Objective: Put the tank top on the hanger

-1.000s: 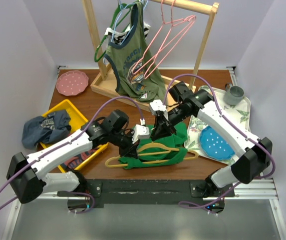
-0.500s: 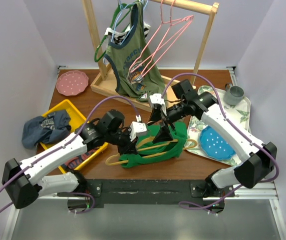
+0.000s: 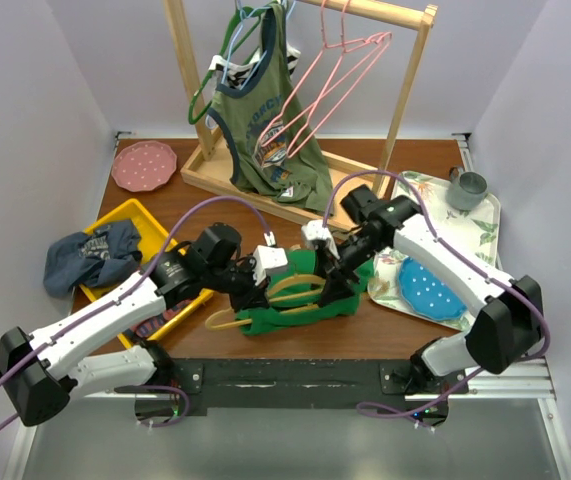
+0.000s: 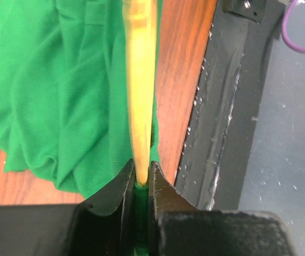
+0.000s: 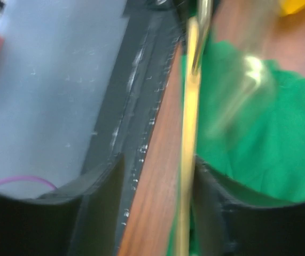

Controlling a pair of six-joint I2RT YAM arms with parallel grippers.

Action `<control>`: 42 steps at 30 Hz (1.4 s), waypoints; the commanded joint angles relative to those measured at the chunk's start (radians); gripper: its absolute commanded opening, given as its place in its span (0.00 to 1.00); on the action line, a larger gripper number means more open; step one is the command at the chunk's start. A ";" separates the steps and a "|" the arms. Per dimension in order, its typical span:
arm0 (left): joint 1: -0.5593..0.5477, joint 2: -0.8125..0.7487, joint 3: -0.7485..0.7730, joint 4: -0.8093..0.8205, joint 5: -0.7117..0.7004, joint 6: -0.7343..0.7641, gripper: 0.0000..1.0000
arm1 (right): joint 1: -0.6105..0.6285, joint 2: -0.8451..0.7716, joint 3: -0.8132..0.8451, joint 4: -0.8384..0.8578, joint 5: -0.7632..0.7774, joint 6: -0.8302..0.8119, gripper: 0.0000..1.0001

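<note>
The bright green tank top [image 3: 310,300] lies bunched on the brown table near the front edge. The yellow-orange hanger [image 3: 265,293] lies partly inside it, and one end sticks out to the left. My left gripper [image 3: 255,292] is shut on the hanger bar [image 4: 140,80] together with a fold of the tank top [image 4: 51,96]. My right gripper [image 3: 333,272] is low over the top's right part. In the blurred right wrist view its jaws stand open [image 5: 157,165]. The hanger bar [image 5: 190,106] runs between them, close to the right finger, beside the green fabric [image 5: 259,138].
A wooden rack [image 3: 405,90] at the back holds an olive printed top [image 3: 265,130], pink hangers [image 3: 335,80] and a dark green hanger. A pink plate [image 3: 144,165] and a yellow tray [image 3: 130,212] with blue cloth [image 3: 90,255] are left. A floral tray [image 3: 480,225] with blue plate [image 3: 430,285] and grey cup [image 3: 467,188] is right.
My right gripper has come down and slightly forward, and the fabric it held raised now lies lower. The top and hanger have shifted a little left with my left gripper.
</note>
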 commanded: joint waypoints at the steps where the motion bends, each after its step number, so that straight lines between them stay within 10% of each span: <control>1: 0.002 -0.002 0.021 0.066 -0.001 -0.017 0.00 | 0.045 -0.001 -0.010 0.005 -0.020 0.013 0.32; 4: 0.002 -0.016 0.015 0.079 0.005 -0.017 0.04 | 0.043 0.019 0.016 -0.004 -0.009 0.018 0.00; 5: 0.002 -0.030 0.013 0.077 0.014 -0.014 0.29 | 0.045 0.022 0.024 -0.009 0.000 0.018 0.00; 8: 0.002 -0.065 0.001 0.043 0.060 0.034 0.58 | 0.031 0.020 0.056 -0.038 0.029 -0.003 0.00; 18: 0.002 -0.163 -0.056 0.010 0.088 0.160 0.71 | -0.092 -0.004 0.085 -0.167 0.008 -0.196 0.00; 22: 0.004 -0.137 -0.074 0.033 0.031 0.148 0.67 | -0.107 0.007 0.088 -0.194 -0.010 -0.224 0.00; 26: 0.004 -0.076 -0.054 0.034 -0.045 0.136 0.00 | -0.120 0.007 0.091 -0.193 -0.018 -0.226 0.00; 29: 0.005 -0.082 -0.037 0.029 -0.110 0.133 0.00 | -0.139 0.005 0.094 -0.191 -0.024 -0.224 0.00; 37: 0.099 -0.162 -0.059 0.066 -0.254 0.026 0.00 | -0.413 -0.030 0.250 -0.012 -0.026 0.067 0.88; 42: 0.222 -0.134 -0.034 0.056 -0.277 -0.016 0.00 | -0.583 -0.081 0.254 0.261 -0.044 0.337 0.99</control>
